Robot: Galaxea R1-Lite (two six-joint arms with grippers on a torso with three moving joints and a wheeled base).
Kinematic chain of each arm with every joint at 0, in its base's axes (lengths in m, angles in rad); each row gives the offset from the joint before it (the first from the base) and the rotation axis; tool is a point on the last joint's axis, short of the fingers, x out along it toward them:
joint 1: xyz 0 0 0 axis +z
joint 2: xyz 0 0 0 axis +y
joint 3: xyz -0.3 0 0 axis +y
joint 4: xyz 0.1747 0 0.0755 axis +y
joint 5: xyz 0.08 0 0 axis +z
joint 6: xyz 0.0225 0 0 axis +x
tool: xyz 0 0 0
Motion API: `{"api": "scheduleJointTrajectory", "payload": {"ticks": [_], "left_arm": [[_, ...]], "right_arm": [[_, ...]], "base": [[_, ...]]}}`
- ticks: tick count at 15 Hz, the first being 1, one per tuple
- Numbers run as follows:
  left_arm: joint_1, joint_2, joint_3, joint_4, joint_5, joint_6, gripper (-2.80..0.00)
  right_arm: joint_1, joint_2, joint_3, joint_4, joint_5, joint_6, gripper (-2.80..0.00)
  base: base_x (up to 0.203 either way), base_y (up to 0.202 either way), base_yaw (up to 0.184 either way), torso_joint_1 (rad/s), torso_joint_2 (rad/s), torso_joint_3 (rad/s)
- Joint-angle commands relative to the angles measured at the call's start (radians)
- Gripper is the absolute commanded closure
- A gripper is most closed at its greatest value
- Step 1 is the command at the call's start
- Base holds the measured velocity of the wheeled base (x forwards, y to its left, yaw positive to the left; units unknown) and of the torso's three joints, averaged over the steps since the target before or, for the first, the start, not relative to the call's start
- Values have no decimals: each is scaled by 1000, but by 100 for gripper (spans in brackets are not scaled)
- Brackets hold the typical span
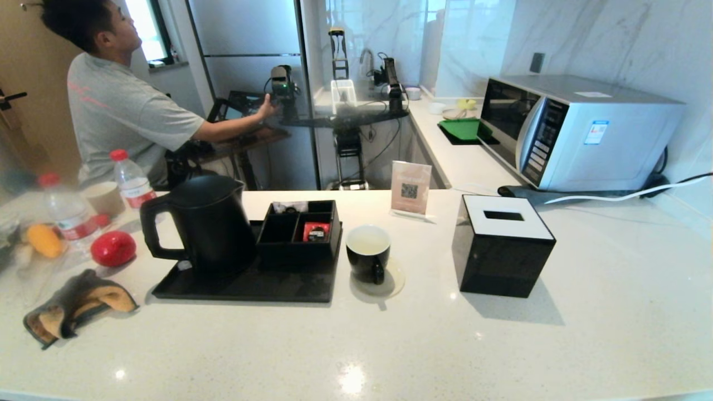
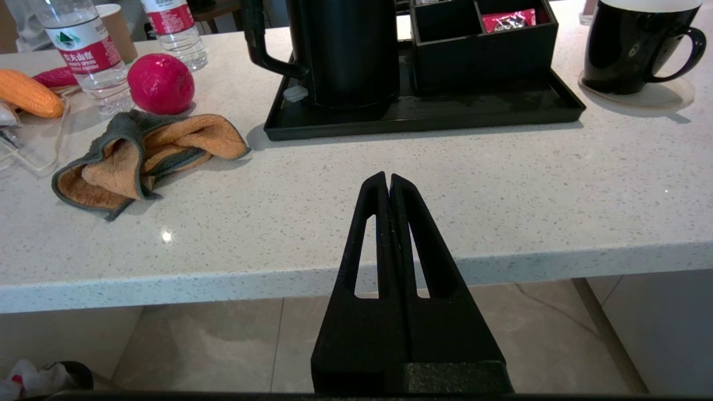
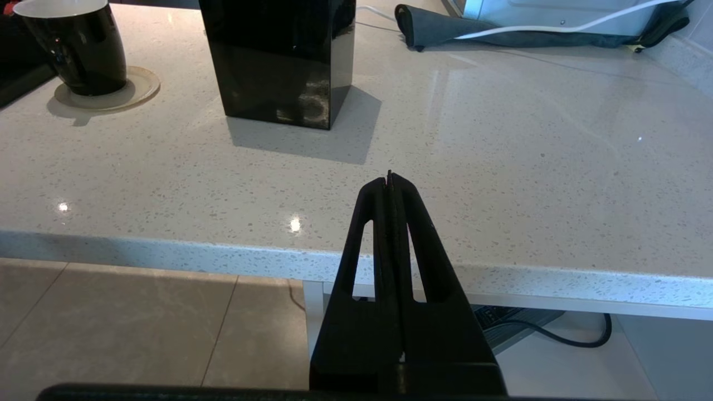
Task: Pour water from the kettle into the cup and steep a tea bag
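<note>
Left gripper (image 2: 388,177) and right gripper (image 3: 390,176) clenched empty, short of my counter (image 1: 390,345)
I saw the kettle (image 1: 209,223) on its tray (image 1: 245,287), the cup (image 1: 368,253) beside

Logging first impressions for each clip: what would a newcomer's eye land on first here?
Likely the tall black kettle on the black tray at the counter's left, with the black cup on a coaster just right of the tray. Next, the glossy black tissue box and the microwave behind it at the right. Both pincers, left pincer and right pincer, sit shut and empty before the counter's near edge.
</note>
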Motion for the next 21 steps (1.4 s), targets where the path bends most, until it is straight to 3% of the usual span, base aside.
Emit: {"api": "scheduleJointTrajectory", "payload": {"ticks": [1,21], "left_arm": [[0,0,0,0,0,1,0],[0,0,0,0,0,1,0]], "right_arm": [[1,1,0,1,1,0,0],[0,1,0,1,0,1,0]], "base": [[0,0,0,0,0,0],[0,0,0,0,0,0]]}}
